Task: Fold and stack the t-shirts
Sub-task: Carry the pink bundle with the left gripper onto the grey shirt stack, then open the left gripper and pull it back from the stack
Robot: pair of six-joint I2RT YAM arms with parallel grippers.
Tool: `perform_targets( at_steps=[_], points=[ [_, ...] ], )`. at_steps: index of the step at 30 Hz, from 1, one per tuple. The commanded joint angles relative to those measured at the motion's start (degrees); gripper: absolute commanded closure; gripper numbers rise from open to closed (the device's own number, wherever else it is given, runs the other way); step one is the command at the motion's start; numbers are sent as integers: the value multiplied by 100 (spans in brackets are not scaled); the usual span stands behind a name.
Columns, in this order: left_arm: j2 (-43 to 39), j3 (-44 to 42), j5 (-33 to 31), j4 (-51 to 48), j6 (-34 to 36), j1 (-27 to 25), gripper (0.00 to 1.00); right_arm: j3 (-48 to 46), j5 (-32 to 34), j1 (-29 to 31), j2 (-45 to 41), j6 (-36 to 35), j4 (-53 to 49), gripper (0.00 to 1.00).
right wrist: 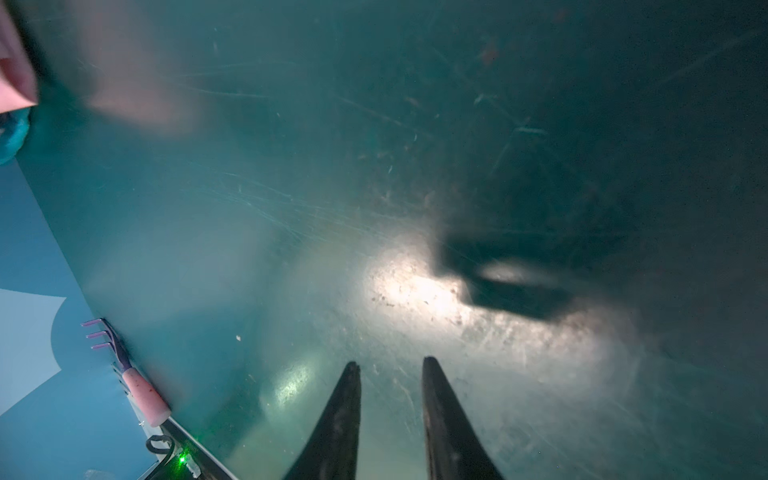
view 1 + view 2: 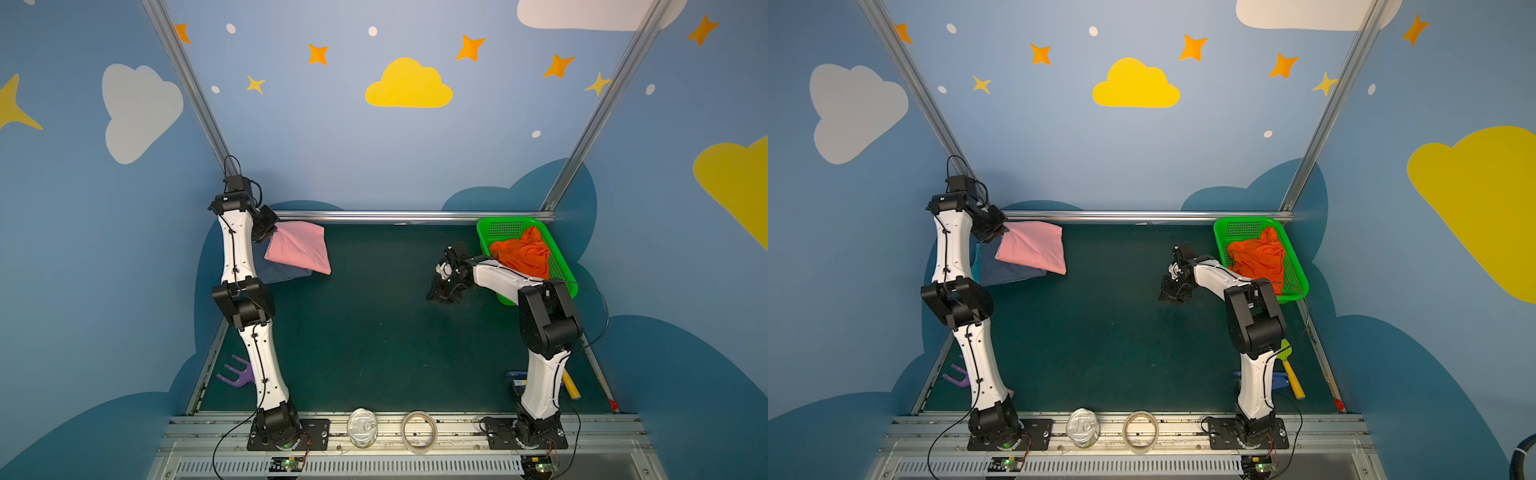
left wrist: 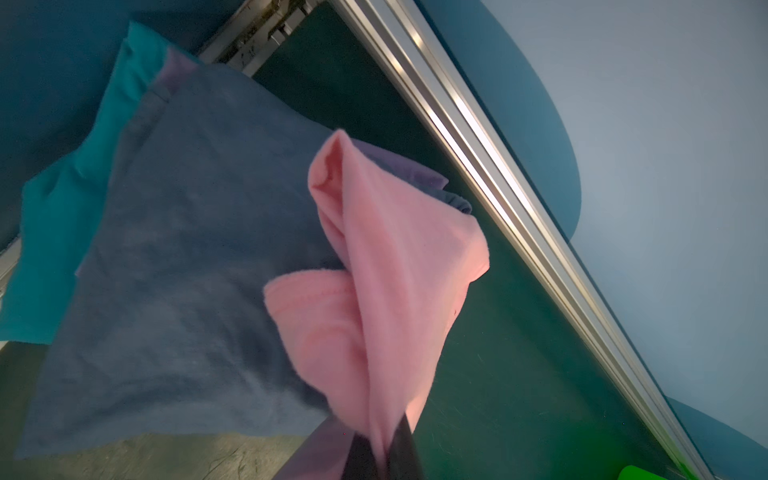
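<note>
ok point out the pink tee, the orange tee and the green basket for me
pink t-shirt [image 2: 299,249], in a top view, middle of its folded panel
orange t-shirt [image 2: 521,255], in a top view, centre of the crumpled heap
green basket [image 2: 505,229], in a top view, bare mesh at its far end

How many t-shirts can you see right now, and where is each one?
4. Pink t-shirt in the left pincer, over the slate blue t-shirt at the far-left corner; teal t-shirt beneath that; orange t-shirt crumpled in the green basket. More may hide underneath.

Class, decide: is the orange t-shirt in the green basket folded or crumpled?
Crumpled: the orange t-shirt lies bunched and wrinkled in the green basket.
</note>
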Motion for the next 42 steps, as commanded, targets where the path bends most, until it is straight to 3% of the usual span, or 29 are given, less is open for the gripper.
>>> perform_targets(
  at_steps=[1,7,13,14,16,18,27,35,38,42],
  points=[
    [-288,147,50,-115,-48,130,96,138,-85,56,151,88,53,73],
    [-170,140,-304,-236,-41,295,96,171,-127,111,247,115,105,73],
    [-73,94,-1055,-270,-39,366,94,179,-173,137,308,133,120,73],
    [-47,35,-1029,-244,-30,376,83,171,-180,147,317,141,138,74],
    [35,-43,-1053,-245,-54,375,44,160,-215,157,332,175,176,74],
    [126,-23,-1179,-346,-128,375,33,156,-249,166,328,194,186,74],
    [-298,-361,-1559,-452,-350,220,31,27,-260,201,201,216,244,74],
    [-1021,-1017,-1862,-803,-227,-709,38,-188,271,330,-616,-14,163,75],
    [-2079,-2260,-2361,-79,-110,-1307,38,-402,812,328,-1378,-222,83,76],
    [-4003,-4796,-2486,1622,-181,-1837,32,-905,1711,319,-2686,-392,123,74]
  ],
)
